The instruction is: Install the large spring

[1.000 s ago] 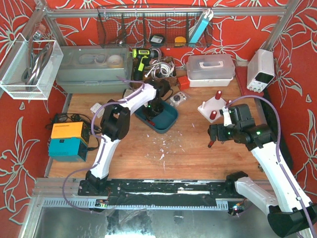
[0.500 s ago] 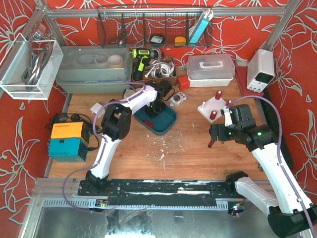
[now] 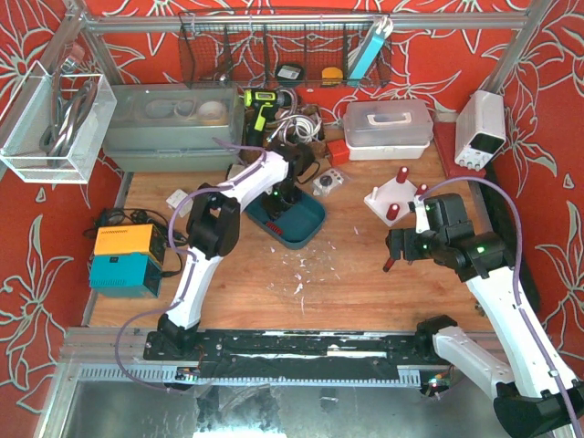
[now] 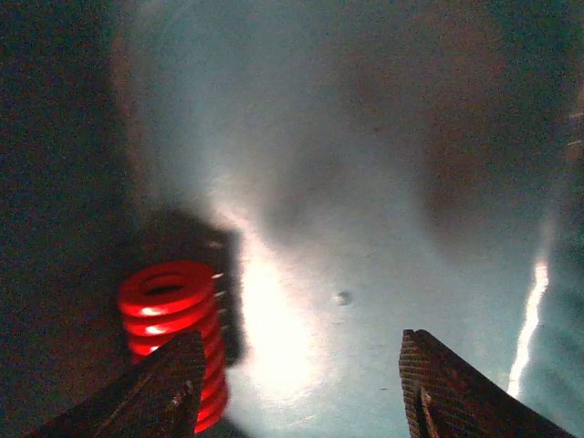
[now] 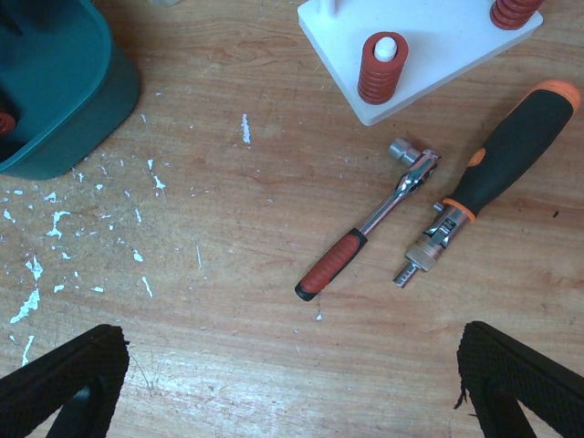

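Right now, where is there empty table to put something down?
The widest bare wood lies between the teal tray and the ratchet wrench, dotted with white flecks. It is crowded around the white peg base, where wrench and screwdriver lie, and along the back by the drill and cables.
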